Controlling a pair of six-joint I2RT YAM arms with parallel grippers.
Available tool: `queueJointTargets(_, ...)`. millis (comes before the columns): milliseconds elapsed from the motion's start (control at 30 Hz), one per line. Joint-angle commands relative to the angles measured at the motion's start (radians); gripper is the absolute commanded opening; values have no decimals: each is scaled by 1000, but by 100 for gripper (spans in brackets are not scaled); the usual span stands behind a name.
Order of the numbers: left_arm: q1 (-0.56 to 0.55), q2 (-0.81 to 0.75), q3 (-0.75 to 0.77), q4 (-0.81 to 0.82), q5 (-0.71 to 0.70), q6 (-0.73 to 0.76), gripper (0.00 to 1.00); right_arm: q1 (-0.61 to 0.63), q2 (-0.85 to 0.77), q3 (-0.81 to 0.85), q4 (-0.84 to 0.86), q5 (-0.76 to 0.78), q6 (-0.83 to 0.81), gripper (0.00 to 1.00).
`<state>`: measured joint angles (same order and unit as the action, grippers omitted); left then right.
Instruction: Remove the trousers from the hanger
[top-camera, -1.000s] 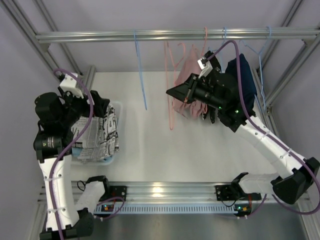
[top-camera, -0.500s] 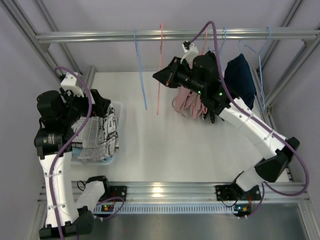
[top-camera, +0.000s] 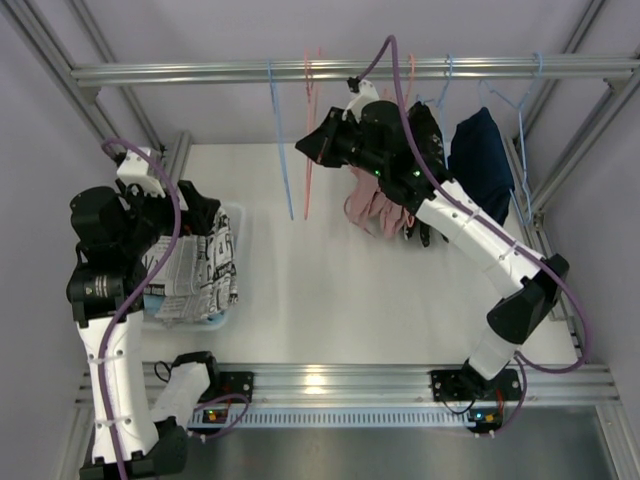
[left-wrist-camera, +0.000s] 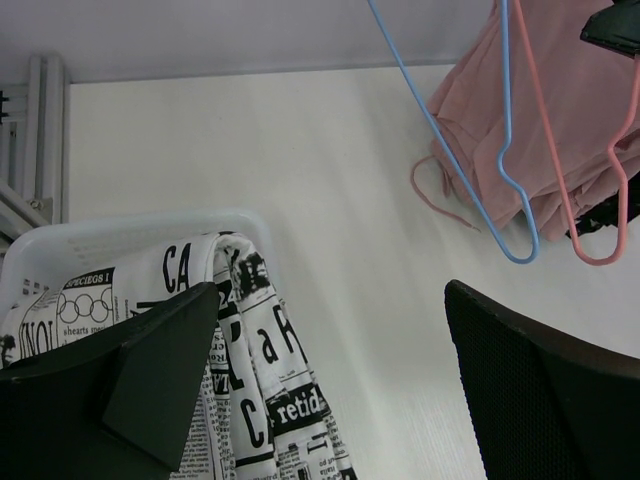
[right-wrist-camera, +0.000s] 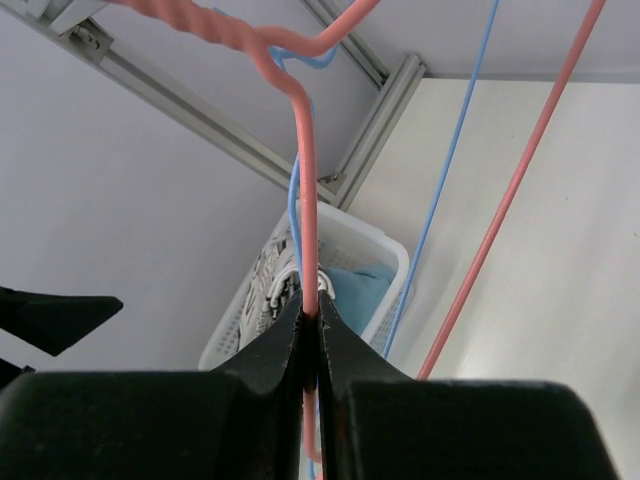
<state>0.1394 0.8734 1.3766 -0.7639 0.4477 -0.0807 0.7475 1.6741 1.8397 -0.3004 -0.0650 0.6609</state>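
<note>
**Task items, condition and location**
- Pink trousers (top-camera: 372, 208): plain dusty pink, soft, hanging from the rail behind the right arm. Still on a hanger, with a loose drawstring trailing toward the left.
- Newsprint trousers (top-camera: 195, 272): white with black lettering, draped over the rim of the white basket (top-camera: 237, 212) at the left side of the table.
- Light blue trousers (right-wrist-camera: 360, 283): plain, folded low inside the basket beside the newsprint cloth.
- Pink hanger (top-camera: 308, 150): bare wire, hanging from the metal rail (top-camera: 200, 72) just beside a bare blue hanger (top-camera: 281, 140).

**Grippers**
- Right gripper (right-wrist-camera: 310, 318): fingers pinched fully together on the vertical wire of the pink hanger, just below its twisted neck.
- Left gripper (left-wrist-camera: 330, 400): fingers spread wide, gripping nothing, poised above the newsprint trousers at the basket rim.

**View comparison**
- Top external: shows the whole layout, with both arms, the rail and a dark blue garment (top-camera: 480, 150) hung at the far right. Too coarse to show contact between finger and wire.
- Right wrist: confirms the clamp on the wire and reveals the light blue cloth in the basket. No sight of the pink trousers.
- Left wrist: shows the print on the newsprint cloth, the drawstring, and the lower loops of both hangers hanging empty in front of the pink trousers.
</note>
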Motion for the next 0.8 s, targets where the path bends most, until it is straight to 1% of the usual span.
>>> queueJointTargets(0, 5, -19, -13, 43, -9, -13, 99, -14, 16, 59, 35, 8, -21, 0)
queueJointTargets(200, 5, -22, -25, 43, -15, -17, 99, -30, 41, 44, 43, -12, -7, 0)
queueJointTargets(467, 5, -28, -34, 40, -21, -27, 99, -85, 78, 64, 93, -62, 12, 0)
queueJointTargets(633, 5, -36, -54, 44, -10, -50, 99, -88, 102, 108, 93, -71, 9, 0)
queueJointTargets(767, 5, -33, -51, 48, -15, -47, 99, -89, 108, 102, 83, -81, 14, 0)
